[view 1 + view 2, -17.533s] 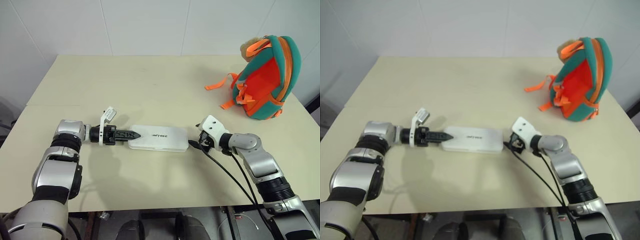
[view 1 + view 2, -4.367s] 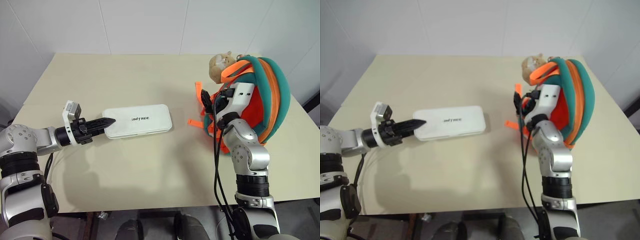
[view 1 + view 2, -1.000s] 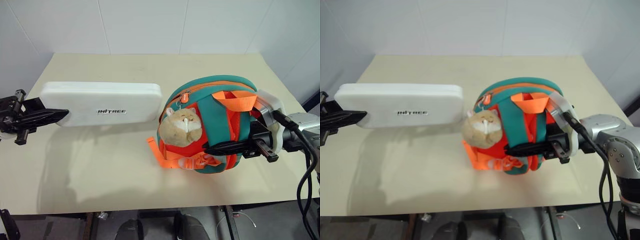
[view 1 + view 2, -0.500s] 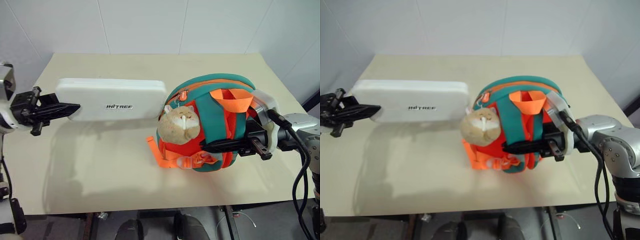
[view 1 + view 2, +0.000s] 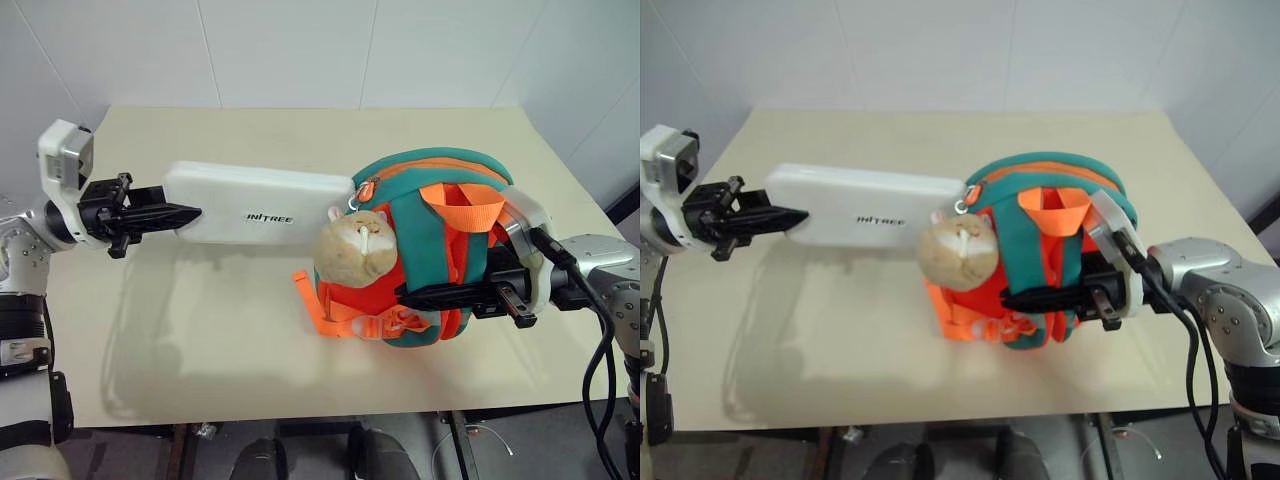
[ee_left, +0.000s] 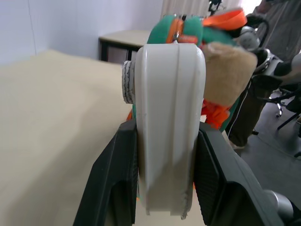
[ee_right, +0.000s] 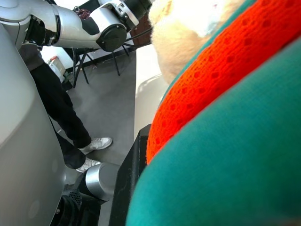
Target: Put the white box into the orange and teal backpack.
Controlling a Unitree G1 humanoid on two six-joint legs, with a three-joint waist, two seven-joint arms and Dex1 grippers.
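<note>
The white box (image 5: 260, 203) hangs level above the table, and my left gripper (image 5: 190, 212) is shut on its left end. Its black fingers (image 6: 117, 179) clamp both flat faces. The box's right end meets the orange and teal backpack (image 5: 425, 180) by the zipper pull, just above the beige plush toy (image 5: 358, 245). I cannot tell whether the zipper is open. The backpack sits upright with its straps facing me. My right gripper (image 5: 402, 295) reaches in from the right and is shut on one of the backpack's teal straps.
The beige table (image 5: 200, 330) has free room left of and in front of the backpack. Its front edge is near. White walls stand behind. A person's legs (image 7: 56, 108) show beside the table in the right wrist view.
My left gripper has lifted the white box, and its end now reaches the backpack. The right gripper has risen and turned, and the backpack has moved toward the middle of the table.
</note>
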